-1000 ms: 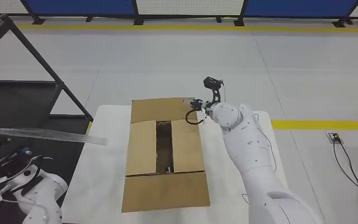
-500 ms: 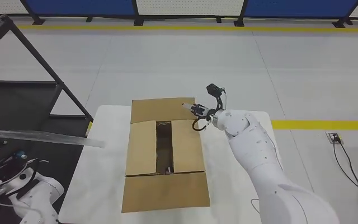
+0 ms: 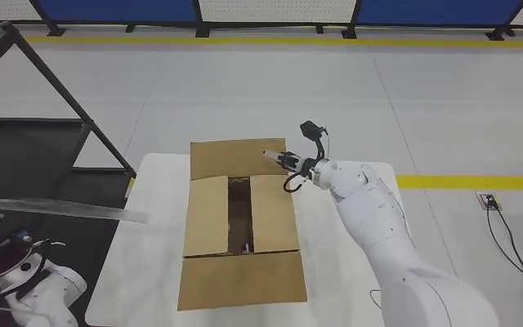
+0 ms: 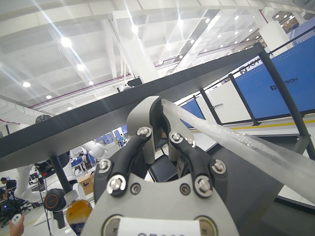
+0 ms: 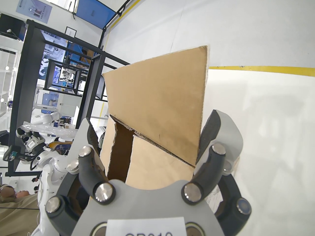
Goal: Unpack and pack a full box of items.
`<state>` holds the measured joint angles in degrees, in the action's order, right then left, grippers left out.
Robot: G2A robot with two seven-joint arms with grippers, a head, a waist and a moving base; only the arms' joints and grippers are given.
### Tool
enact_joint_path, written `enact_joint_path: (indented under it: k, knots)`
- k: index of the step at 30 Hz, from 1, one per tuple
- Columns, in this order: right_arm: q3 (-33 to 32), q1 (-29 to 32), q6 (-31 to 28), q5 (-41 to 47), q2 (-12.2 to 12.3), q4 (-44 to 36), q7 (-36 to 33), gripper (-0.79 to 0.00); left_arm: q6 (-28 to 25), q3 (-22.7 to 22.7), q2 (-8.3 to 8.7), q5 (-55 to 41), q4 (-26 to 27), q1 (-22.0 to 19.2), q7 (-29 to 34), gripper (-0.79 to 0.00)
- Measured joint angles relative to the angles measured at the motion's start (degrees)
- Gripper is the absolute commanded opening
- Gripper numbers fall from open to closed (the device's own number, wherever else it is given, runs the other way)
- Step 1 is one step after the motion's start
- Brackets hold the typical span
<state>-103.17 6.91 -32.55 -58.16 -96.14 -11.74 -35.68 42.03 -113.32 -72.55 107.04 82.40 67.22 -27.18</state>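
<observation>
Most of the job is left to do. The box (image 3: pixel 237 245) sits on the white table (image 3: pixel 155 245). Its far flap (image 5: pixel 160 99) stands up right in front of the right gripper (image 5: pixel 150 120). That gripper's jaws are spread wide and hold nothing. The flap's edge is very near one finger (image 5: pixel 214 128), but I cannot tell if they touch. The near flap (image 3: pixel 241 282) is folded out flat, well away from those jaws.

Two side flaps (image 3: pixel 206 217) lie down over the top, just past the jaws. A dark gap (image 3: pixel 239 208) runs between them, and it is too dark to see what is inside.

The left gripper (image 4: pixel 158 106) is off to the side, far from the box. Its jaws are squeezed tight on the end of a long clear strip (image 4: pixel 233 138), which runs out from them toward the table.

I think the box is only partly opened. The side flaps need lifting, then the things come out and go back in.
</observation>
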Motion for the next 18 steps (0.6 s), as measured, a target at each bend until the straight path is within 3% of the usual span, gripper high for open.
enact_joint_path:
  k: [18]
  knots:
    - [2.67, -0.56, -15.56, 4.49, 2.26, -5.51, -9.03, 0.000, -0.98, 0.79, -0.47, -2.27, 1.86, 2.64, -2.95, -0.785]
